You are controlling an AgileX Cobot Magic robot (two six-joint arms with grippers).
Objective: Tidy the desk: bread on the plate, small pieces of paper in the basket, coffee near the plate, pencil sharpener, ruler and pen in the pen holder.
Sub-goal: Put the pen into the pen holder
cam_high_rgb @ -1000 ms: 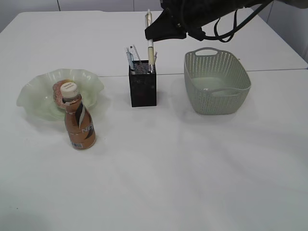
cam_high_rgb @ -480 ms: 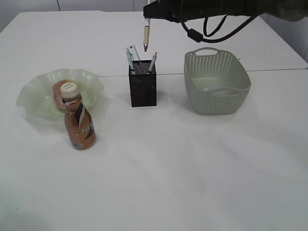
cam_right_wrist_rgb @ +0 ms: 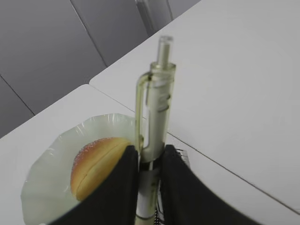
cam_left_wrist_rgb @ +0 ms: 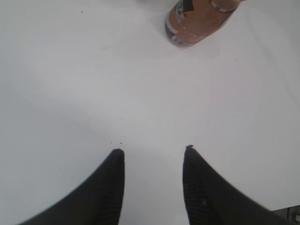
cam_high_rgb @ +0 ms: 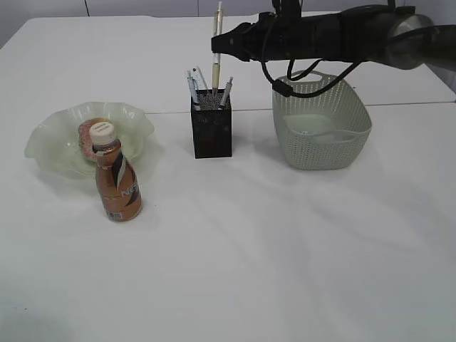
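Nearest the camera the left gripper (cam_left_wrist_rgb: 152,154) hangs over bare desk (cam_high_rgb: 285,271), jaws apart, nothing between them; only the base of the coffee bottle shows at the top of its wrist view. No sign it has work to do here.

Next out, the coffee (cam_high_rgb: 117,178) stands upright just in front of the plate (cam_high_rgb: 50,142), touching or nearly touching its rim. The bread (cam_high_rgb: 89,135) lies in the plate, partly hidden behind the bottle cap. Both steps look done.

Mid-desk, the pen holder (cam_high_rgb: 211,128) stands upright with a couple of pens and what may be the clear ruler leaning out of it; sharpener not visible, possibly inside. The basket (cam_high_rgb: 320,121) sits to its right, well apart; the paper balls inside cannot be made out.

What changed: half a second ago the pen (cam_high_rgb: 216,50) was held high with its tip clear above the holder. Now it is lower, roughly upright, tip at or just inside the mesh mouth. The right gripper (cam_high_rgb: 222,46) has dropped and reaches in from the right, fingers (cam_right_wrist_rgb: 117,187) clamped on the pen's barrel just below the clip. The grip may be starting to ease, but the pen is not loose yet.

Judgement: last item, insertion almost finished. What remains is to let go and lift out straight. Risk: the pen catches on the rim or on the pens already in there and tips out.
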